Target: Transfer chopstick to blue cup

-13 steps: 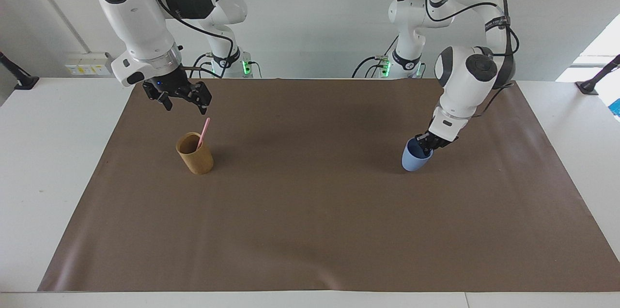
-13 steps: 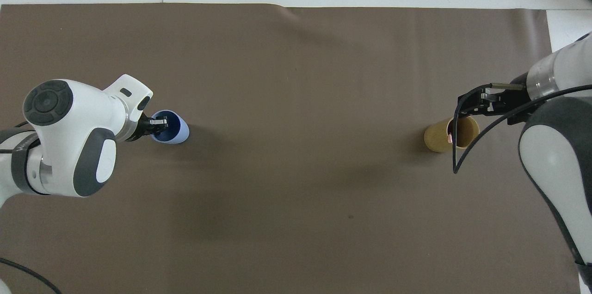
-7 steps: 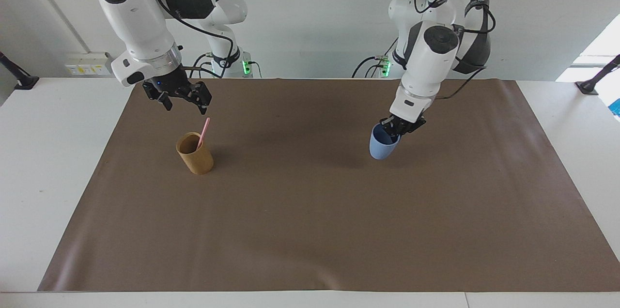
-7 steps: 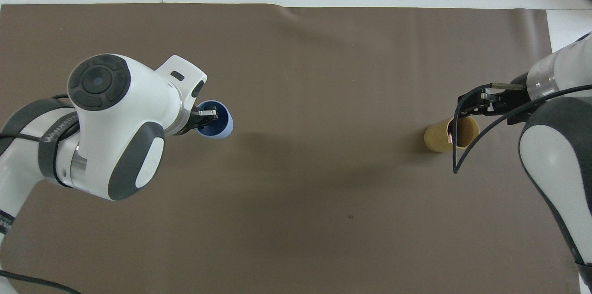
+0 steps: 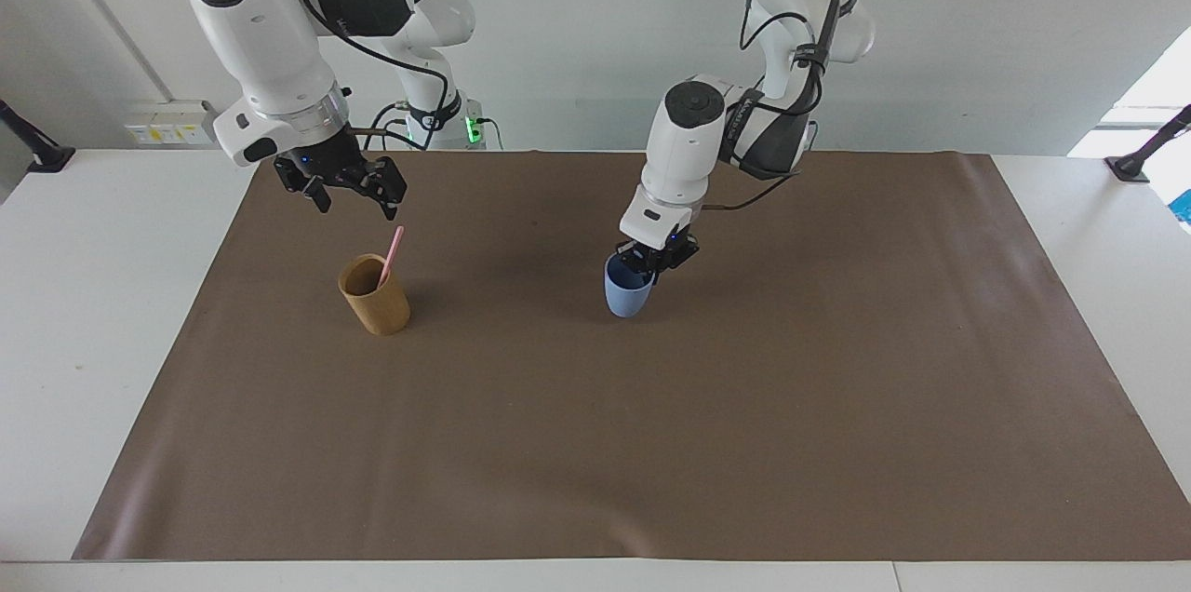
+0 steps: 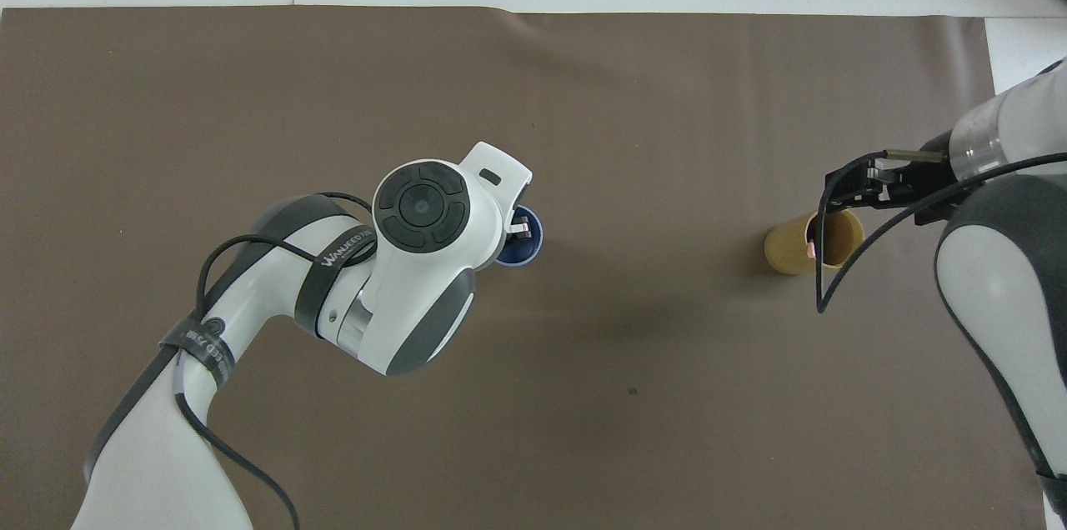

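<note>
While left jaws clamp matte blue cup (image 5: pixel 628 291) rim, right jaws gape over chopstick (image 5: pixel 391 257).

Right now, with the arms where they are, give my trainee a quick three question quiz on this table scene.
1. True or false: the chopstick stands in the blue cup.
2. Which arm's fingers are shut on the blue cup's rim?
A. the left gripper
B. the right gripper
3. Fill in: the right gripper hangs open over the ____ cup.

Key:
1. False; it leans in the tan cup.
2. A.
3. tan.
</note>
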Tool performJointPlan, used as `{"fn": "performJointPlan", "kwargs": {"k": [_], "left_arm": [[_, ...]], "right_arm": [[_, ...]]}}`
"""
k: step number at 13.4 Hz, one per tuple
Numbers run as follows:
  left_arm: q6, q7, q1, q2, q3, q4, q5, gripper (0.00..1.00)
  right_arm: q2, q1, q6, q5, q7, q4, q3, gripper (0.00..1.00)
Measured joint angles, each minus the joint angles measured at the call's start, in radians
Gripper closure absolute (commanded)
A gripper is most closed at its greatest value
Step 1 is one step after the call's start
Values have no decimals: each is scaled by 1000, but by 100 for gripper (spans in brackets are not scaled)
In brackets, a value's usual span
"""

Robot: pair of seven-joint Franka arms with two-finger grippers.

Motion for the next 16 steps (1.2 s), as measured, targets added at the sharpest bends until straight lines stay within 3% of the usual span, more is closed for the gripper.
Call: {"fn": "performJointPlan", "kwargs": {"k": [6,7,8,9,16], "left_arm": [[7,-32,-39,42,2,0,0,100],[8,-32,-39,43,3,1,0,84],[11,-33,-39,43,4,1,0,31],[23,-38,-39,44,5,1,0,0],[58,-76,-7,17,32,26,0,0]], "right_arm": [[0,0,0,0,0,0,0,0],[0,0,0,0,0,0,0,0],[0,0,0,0,0,0,0,0],[0,0,0,0,0,0,0,0],[0,0,0,0,0,0,0,0]]}}
